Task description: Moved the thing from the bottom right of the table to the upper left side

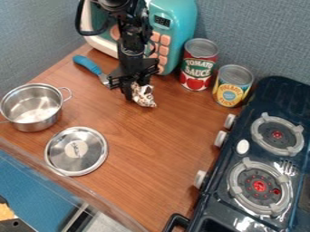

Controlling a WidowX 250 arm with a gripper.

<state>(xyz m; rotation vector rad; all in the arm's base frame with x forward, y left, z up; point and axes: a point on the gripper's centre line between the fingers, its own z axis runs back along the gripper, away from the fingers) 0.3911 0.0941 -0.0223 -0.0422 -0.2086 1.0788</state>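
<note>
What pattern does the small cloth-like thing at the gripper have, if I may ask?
The cloth-like thing is mottled brown and white, seen in the camera view.

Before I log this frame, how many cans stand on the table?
2: the red-labeled can beside the teal microwave, and the yellow-labeled can by the black stove.

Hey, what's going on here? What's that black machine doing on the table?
A black robot arm is at work by a toy microwave, its tool right at a small crumpled, patterned thing; I can't tell whether it has hold of it. The job is apparently to move something to the table's upper left. A blue-handled utensil lies beside the tool, a metal pot and its likely lid sit at the left, and a toy stove stands at the right.
</note>
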